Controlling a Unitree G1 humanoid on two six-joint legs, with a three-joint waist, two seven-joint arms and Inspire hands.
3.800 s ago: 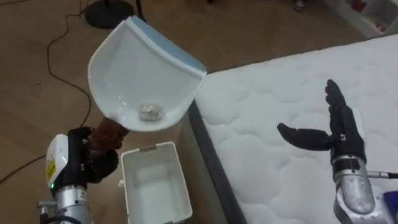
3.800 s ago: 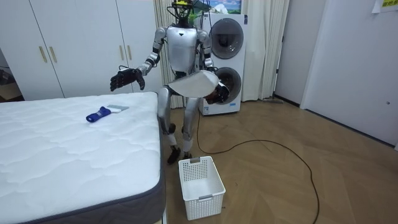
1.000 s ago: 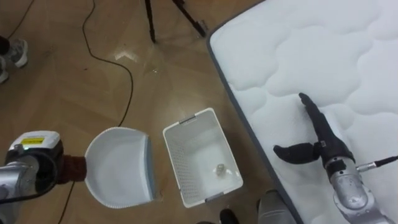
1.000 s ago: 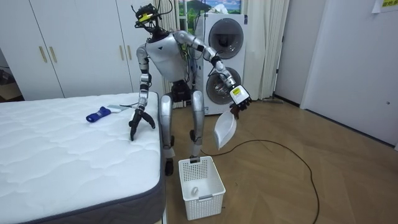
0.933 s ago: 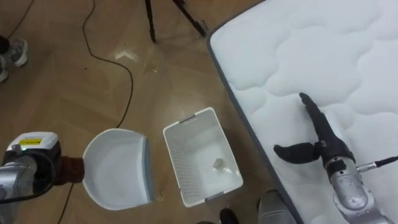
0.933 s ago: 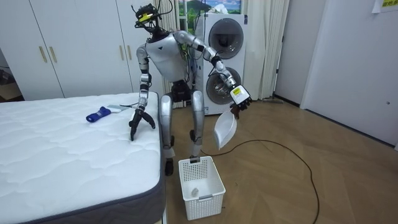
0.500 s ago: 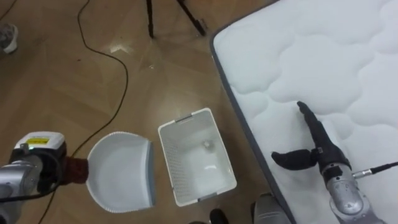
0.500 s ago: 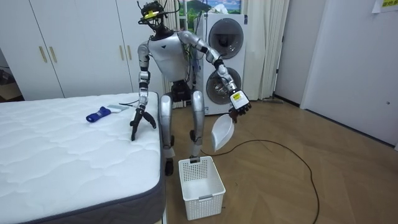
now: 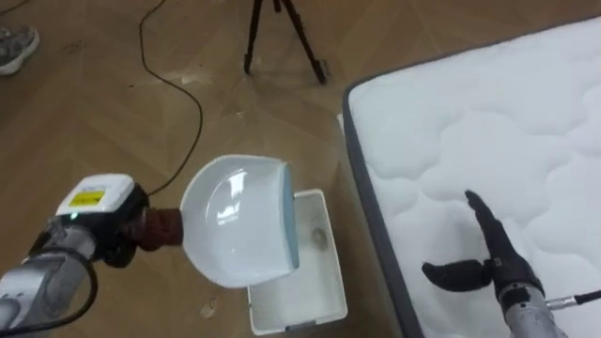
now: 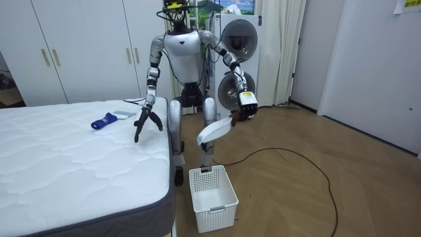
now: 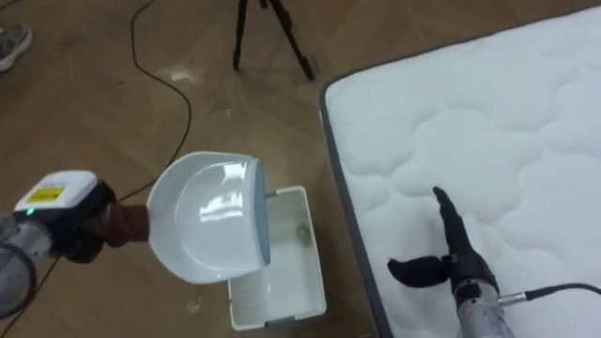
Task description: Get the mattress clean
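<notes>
White quilted bed (image 9: 488,103); by its side edge, white perforated plastic basket (image 9: 315,282). Over it, white blue-lipped plastic dustpan (image 9: 235,230) (likely light, stiff, slick), rightly clamped at its handle by left robot hand (image 9: 117,242). Right robot hand (image 9: 498,263) splayed, empty, over bed.

Left hand (image 9: 125,240) at 8 o'clock, I keep it fisted round the dustpan (image 9: 239,221) handle. Right hand (image 9: 498,263) at 4 o'clock: fingers straight, thumb splayed.
</notes>
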